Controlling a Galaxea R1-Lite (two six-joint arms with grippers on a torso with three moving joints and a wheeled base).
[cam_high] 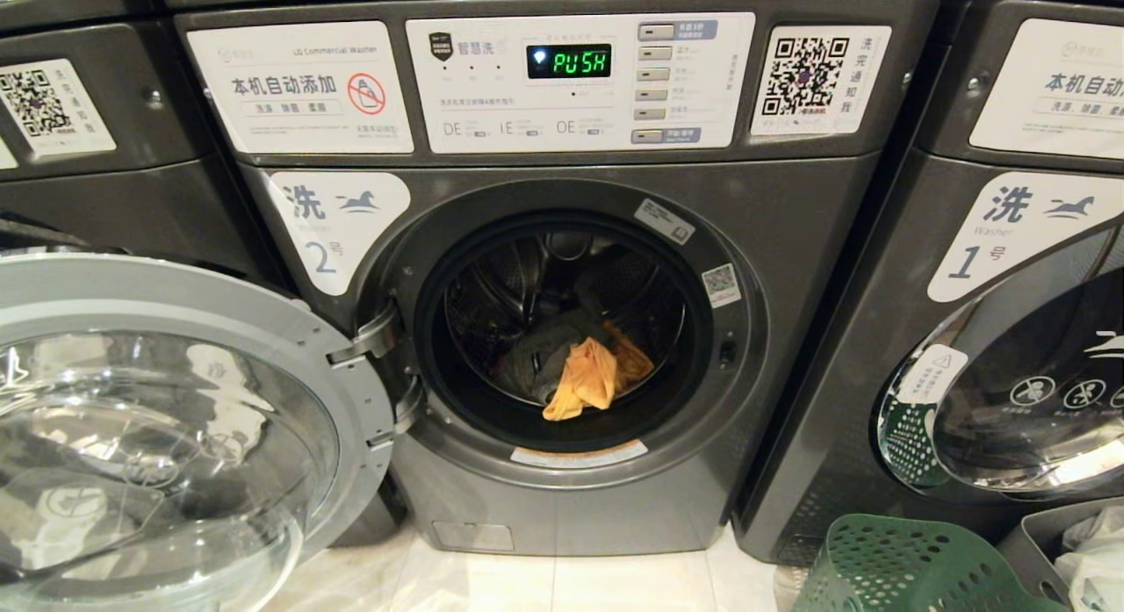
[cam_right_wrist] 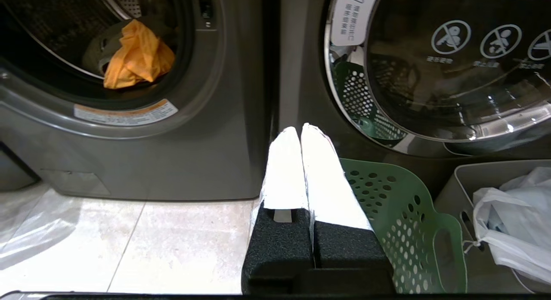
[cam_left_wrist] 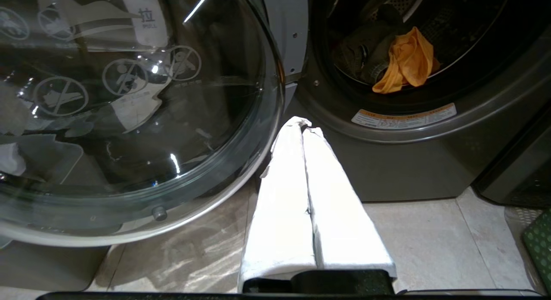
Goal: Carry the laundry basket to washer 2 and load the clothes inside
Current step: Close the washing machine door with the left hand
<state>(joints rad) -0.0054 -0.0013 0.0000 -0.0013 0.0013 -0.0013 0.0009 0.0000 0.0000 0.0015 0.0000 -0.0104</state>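
Washer 2 (cam_high: 338,234) faces me with its round glass door (cam_high: 176,419) swung wide open to the left. In its drum lie the clothes: a yellow-orange garment (cam_high: 588,377) draped over a grey-green one (cam_high: 540,353). They also show in both wrist views (cam_left_wrist: 407,61) (cam_right_wrist: 137,54). The green perforated laundry basket (cam_high: 913,568) stands on the floor at the lower right, in front of washer 1; its inside is hidden. My left gripper (cam_left_wrist: 304,124) hangs shut and empty near the open door's edge. My right gripper (cam_right_wrist: 299,131) is shut and empty beside the basket (cam_right_wrist: 396,209).
Washer 1 (cam_high: 992,243) stands to the right with its door shut. A grey bin with a white bag (cam_right_wrist: 508,222) sits right of the basket. Another machine (cam_high: 79,111) stands to the left. The open door fills the lower left. Pale floor tiles (cam_high: 562,577) lie before washer 2.
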